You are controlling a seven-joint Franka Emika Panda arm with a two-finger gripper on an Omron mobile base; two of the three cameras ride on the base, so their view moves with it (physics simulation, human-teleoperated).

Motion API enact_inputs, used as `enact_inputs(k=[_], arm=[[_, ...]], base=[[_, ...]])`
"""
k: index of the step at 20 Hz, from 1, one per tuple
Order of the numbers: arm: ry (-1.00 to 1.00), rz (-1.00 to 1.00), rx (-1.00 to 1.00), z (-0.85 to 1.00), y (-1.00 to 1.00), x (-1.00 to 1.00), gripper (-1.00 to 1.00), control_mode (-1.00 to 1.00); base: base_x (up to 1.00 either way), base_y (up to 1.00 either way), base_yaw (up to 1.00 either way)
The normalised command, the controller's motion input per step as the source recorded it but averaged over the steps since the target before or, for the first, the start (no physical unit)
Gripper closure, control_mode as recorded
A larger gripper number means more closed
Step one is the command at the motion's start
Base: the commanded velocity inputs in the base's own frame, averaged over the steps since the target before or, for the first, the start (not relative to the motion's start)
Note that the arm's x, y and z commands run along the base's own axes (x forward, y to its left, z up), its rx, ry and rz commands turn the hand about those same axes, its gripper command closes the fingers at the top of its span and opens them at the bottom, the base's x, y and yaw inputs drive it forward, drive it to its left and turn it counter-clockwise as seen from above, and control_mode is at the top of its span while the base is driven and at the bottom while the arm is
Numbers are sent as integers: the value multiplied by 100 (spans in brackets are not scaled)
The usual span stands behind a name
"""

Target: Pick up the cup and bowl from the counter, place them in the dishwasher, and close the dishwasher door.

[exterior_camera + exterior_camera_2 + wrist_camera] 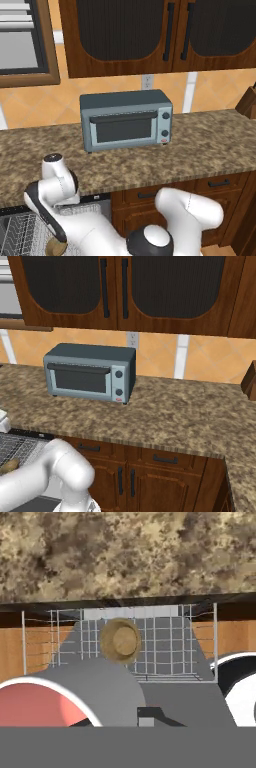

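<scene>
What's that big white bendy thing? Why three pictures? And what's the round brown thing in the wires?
The white thing is a robot arm in a computer-drawn kitchen. Two pictures come from cameras riding behind it, left and right; both show the counter with a grey toaster oven on it. The third comes from a camera on its hand, looking into the open dishwasher. The round brown thing is a cup lying in the wire rack. The bowl, red inside, is very close to that camera. I cannot tell if the jaws hold it.
</scene>
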Motion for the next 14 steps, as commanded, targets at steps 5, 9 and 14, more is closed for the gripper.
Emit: enact_inputs(k=[5, 9, 14], arm=[[0, -25, -13, -51, -31, 1, 100, -100], [5, -29, -7, -8, -7, 22, 100, -100], [2, -15, -2, -10, -3, 29, 100, -100]], base=[[0, 0, 0], [0, 0, 0], [0, 0, 0]])
